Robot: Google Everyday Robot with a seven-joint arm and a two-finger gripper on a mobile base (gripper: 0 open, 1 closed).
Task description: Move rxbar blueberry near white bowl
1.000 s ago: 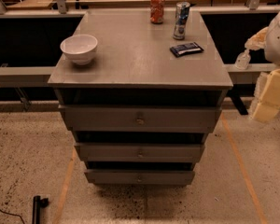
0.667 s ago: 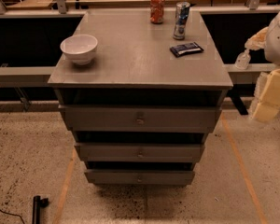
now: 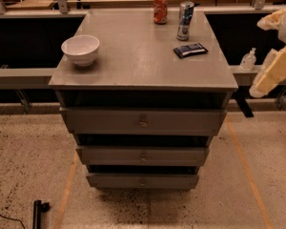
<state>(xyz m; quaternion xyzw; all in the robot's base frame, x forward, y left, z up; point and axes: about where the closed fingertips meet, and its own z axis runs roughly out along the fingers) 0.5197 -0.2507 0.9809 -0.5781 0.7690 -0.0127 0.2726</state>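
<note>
Four items rest on the grey cabinet top (image 3: 133, 61). The white bowl (image 3: 80, 49) stands upright near the left edge, toward the front. The rxbar blueberry (image 3: 190, 49) lies flat on the right side of the top, well apart from the bowl, with bare surface between them. A blue-silver can (image 3: 185, 20) stands upright just behind the bar, and a red can (image 3: 160, 7) stands at the rear edge, to the left of the blue-silver can. Below the top, three drawers (image 3: 143, 123) are stepped forward and each shows a small centre knob. The gripper (image 3: 269, 75) hangs off the cabinet's right side, beyond the front right corner and above the level of the top, touching none of the items. It is fully open. A small clear pump bottle (image 3: 248, 60) stands on the ledge beside it.
</note>
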